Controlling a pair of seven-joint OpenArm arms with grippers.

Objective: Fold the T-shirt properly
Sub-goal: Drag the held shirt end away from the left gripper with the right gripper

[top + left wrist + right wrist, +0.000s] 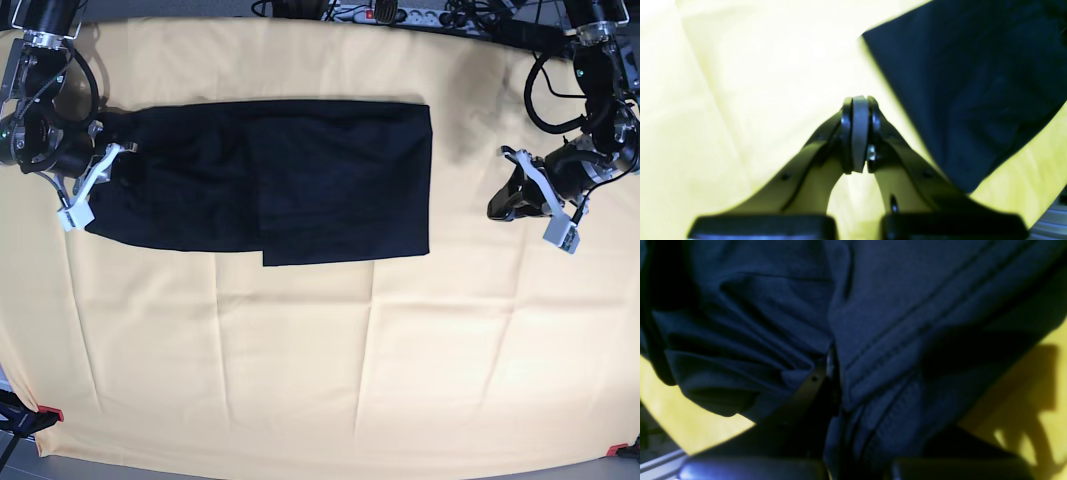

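Right gripper (pixel 833 373) jaws seemingly pinching unmarked black T-shirt (pixel 300 175); left gripper (pixel 858 133) jaws pressed together

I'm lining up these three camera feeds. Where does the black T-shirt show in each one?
Left wrist: T-shirt fills the upper right, apart from the shut left claw.
Right wrist: T-shirt fills most of the picture, bunched in the shut right claw.
Base: T-shirt lies upper centre, its left end at the right claw.
Shared landmark: the yellow cloth underneath.
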